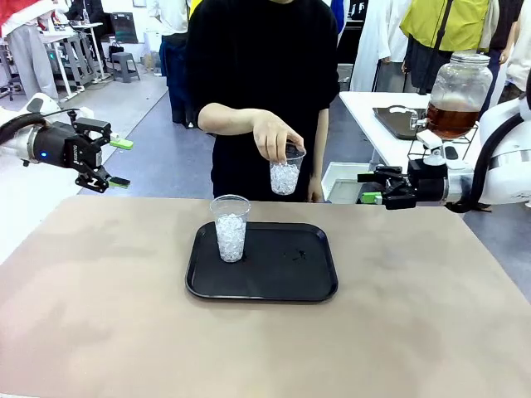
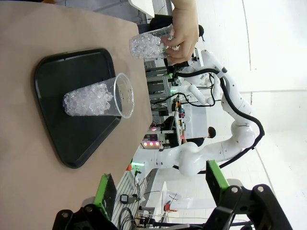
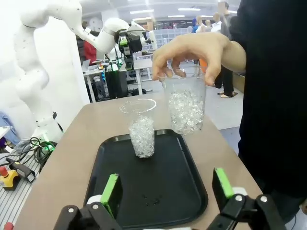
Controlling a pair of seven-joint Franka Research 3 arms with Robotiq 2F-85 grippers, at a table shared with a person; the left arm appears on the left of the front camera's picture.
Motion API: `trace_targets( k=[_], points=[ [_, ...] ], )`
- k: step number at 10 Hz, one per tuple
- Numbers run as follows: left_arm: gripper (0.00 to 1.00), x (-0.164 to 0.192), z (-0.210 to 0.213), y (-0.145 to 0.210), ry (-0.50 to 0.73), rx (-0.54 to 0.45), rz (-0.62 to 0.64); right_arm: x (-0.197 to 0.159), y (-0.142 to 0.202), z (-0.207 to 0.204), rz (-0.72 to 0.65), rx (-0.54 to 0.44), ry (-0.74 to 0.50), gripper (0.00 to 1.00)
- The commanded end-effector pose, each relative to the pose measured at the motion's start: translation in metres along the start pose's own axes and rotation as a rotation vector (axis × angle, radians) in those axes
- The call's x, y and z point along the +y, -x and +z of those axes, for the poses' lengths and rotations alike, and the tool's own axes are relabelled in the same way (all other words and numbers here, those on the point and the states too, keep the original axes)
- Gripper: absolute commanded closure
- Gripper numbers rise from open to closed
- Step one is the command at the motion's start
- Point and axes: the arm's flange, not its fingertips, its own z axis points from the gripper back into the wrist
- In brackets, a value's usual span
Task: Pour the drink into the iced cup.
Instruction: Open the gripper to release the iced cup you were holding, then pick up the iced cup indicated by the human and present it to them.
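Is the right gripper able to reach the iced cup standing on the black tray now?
Probably yes. The right gripper is open, and nothing stands on the tray between it and the iced cup. The person's hand holds a second cup up in the air, seemingly aside from that path.

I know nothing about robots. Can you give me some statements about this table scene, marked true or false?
1. A cup of ice stands on the black tray. True.
2. The person's hand holds a second iced cup by its rim. True.
3. The left gripper is clamped on a cup. False: it is open and empty, off to the side.
4. The cup of ice has brown liquid in it. False: only ice; the drink is in the dispenser jar behind.
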Motion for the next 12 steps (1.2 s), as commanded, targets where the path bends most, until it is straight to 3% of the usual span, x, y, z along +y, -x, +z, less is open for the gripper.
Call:
trace_targets(
  k=[1,12],
  points=[
    [0.0,-0.0016,-0.0003,0.0018,0.004,-0.006,0.007,0.0025,-0.0029,0.0054,-0.018,-0.03,-0.02,0.0],
    [0.0,-0.0016,-0.0003,0.0018,0.004,-0.006,0.007,0.0025,-0.0029,0.0054,-0.018,-0.03,-0.02,0.0]
  ],
)
